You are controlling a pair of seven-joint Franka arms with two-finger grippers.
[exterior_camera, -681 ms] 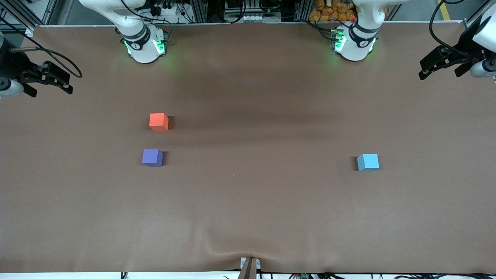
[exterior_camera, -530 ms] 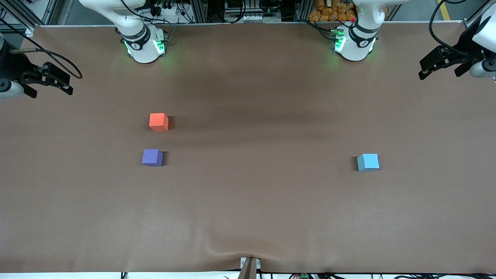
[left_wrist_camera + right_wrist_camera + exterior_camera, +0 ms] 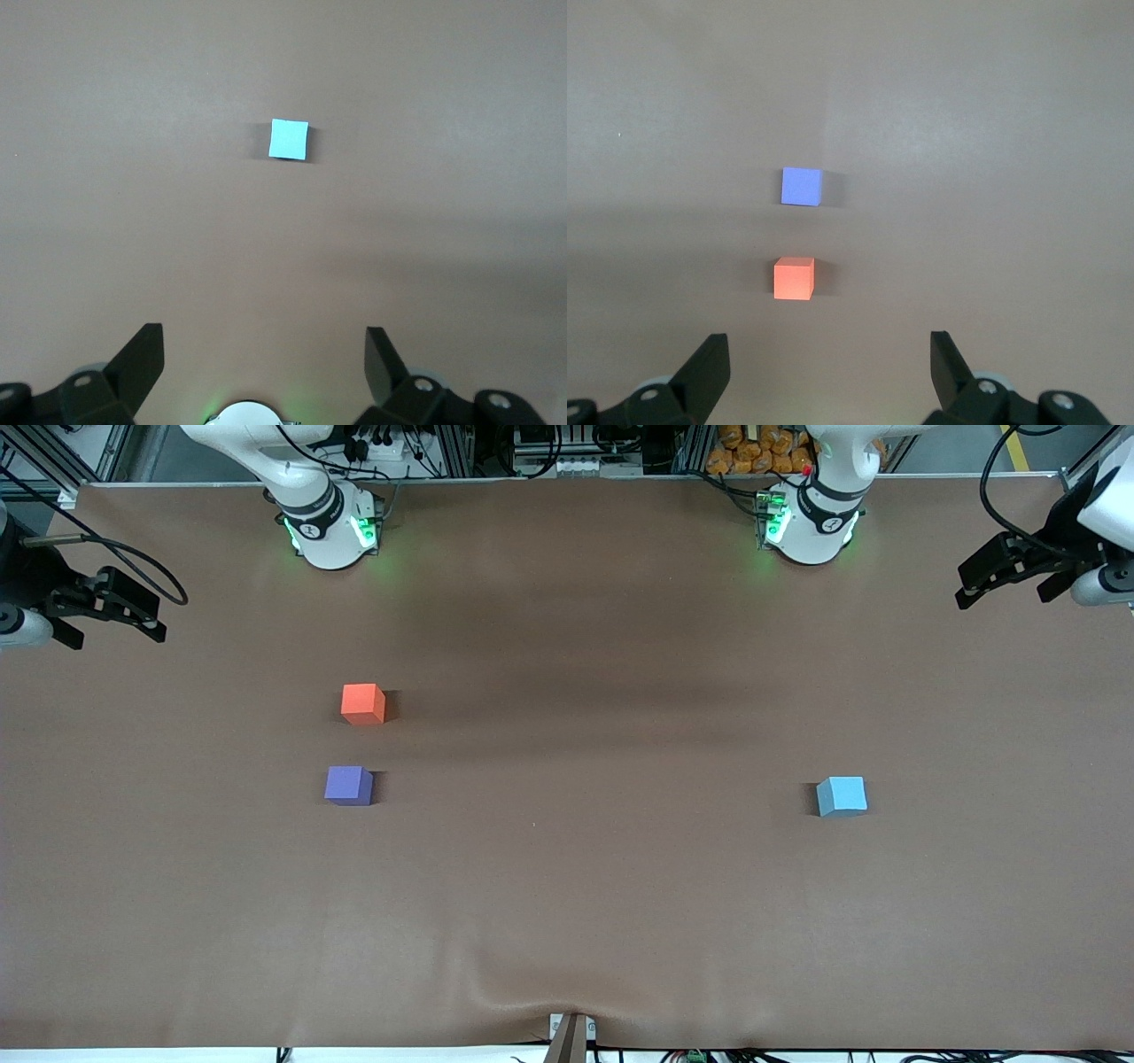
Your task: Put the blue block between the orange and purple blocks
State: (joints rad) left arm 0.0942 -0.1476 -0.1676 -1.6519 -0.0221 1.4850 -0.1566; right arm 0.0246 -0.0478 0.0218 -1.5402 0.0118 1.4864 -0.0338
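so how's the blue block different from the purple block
The blue block is light sky-blue; the purple block is darker violet. The blue block sits alone toward the left arm's end of the table, while the purple block sits toward the right arm's end, beside the orange block. Both are small plain cubes, untouched.
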